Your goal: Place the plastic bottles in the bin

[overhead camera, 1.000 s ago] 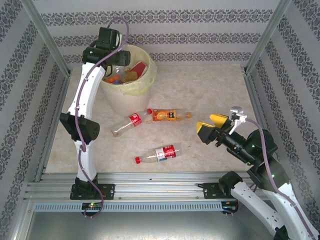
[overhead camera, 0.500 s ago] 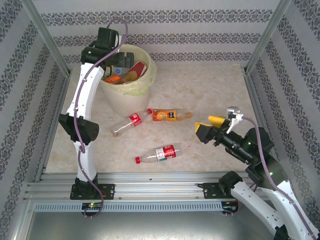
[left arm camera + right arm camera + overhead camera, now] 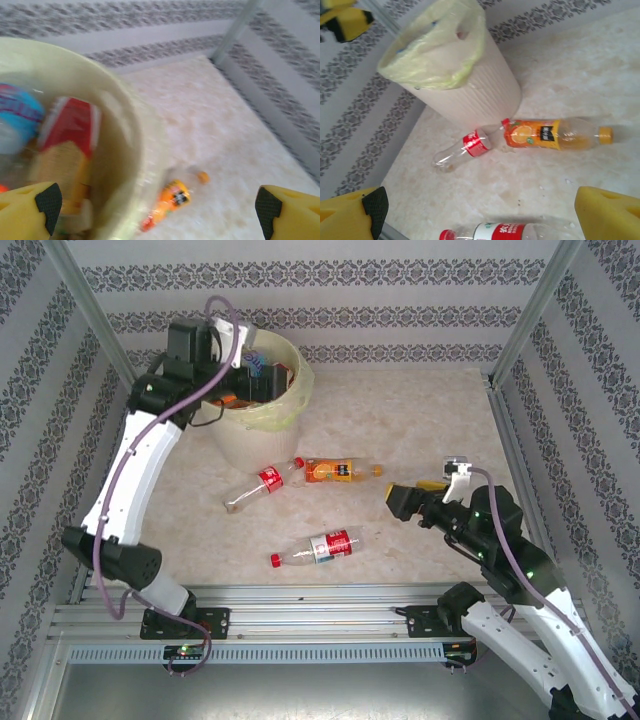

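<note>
Cream bin (image 3: 240, 445) holds several bottles (image 3: 70, 122); three more lie on the worktop (image 3: 410, 415). Left hand (image 3: 258, 380), open and empty, hangs over the bin. Right hand (image 3: 413, 495) is open near the orange bottle (image 3: 335, 471), which I judge my next grab.

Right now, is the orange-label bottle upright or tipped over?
Tipped over: the orange-label bottle lies flat on its side on the table, outside the bin.

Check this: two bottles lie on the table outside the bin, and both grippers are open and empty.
Wrong count: the top view shows three bottles on the table outside the bin: a red-label bottle, an orange-label bottle and a nearer red-label bottle. Left gripper and right gripper are open and empty.
</note>
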### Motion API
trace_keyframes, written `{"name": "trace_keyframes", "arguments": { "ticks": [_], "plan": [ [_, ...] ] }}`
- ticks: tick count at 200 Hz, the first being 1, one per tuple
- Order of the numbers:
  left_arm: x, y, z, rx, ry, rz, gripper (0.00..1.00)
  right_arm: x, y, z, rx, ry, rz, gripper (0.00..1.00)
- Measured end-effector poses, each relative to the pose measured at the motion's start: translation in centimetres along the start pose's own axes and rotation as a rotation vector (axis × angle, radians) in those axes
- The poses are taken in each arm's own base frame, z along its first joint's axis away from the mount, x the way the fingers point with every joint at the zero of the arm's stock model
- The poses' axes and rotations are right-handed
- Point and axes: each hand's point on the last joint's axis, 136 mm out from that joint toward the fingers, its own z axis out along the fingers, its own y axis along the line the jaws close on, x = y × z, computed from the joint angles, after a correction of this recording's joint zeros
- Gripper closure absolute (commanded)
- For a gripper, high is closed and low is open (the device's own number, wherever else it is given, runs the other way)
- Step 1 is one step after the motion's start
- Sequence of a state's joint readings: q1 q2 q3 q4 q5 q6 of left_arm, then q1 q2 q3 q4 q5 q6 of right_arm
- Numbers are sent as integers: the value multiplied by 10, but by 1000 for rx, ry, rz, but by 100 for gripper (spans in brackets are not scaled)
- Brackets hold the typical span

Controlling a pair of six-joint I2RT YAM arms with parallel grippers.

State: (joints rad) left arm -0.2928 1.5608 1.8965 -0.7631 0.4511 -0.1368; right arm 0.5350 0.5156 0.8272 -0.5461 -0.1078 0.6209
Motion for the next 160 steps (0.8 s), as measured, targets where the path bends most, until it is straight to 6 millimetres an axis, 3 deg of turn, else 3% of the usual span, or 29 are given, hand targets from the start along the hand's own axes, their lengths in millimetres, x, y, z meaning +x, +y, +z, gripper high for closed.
{"name": "trace_keyframes", "arguments": {
  "ticks": [29, 57, 130, 160],
  "plan": [
    [35, -50, 8, 186, 22, 13, 0, 3, -16, 8, 85, 11, 60, 4],
    [75, -81, 25, 299, 75, 30, 0, 6, -31, 18, 163, 17, 139, 4],
    [171, -121, 57, 350, 241, 201, 0, 39, -81, 58, 339, 69, 409, 2],
    [189, -140, 59, 320, 255, 348, 0, 46, -99, 80, 380, 54, 527, 2]
  ]
}}
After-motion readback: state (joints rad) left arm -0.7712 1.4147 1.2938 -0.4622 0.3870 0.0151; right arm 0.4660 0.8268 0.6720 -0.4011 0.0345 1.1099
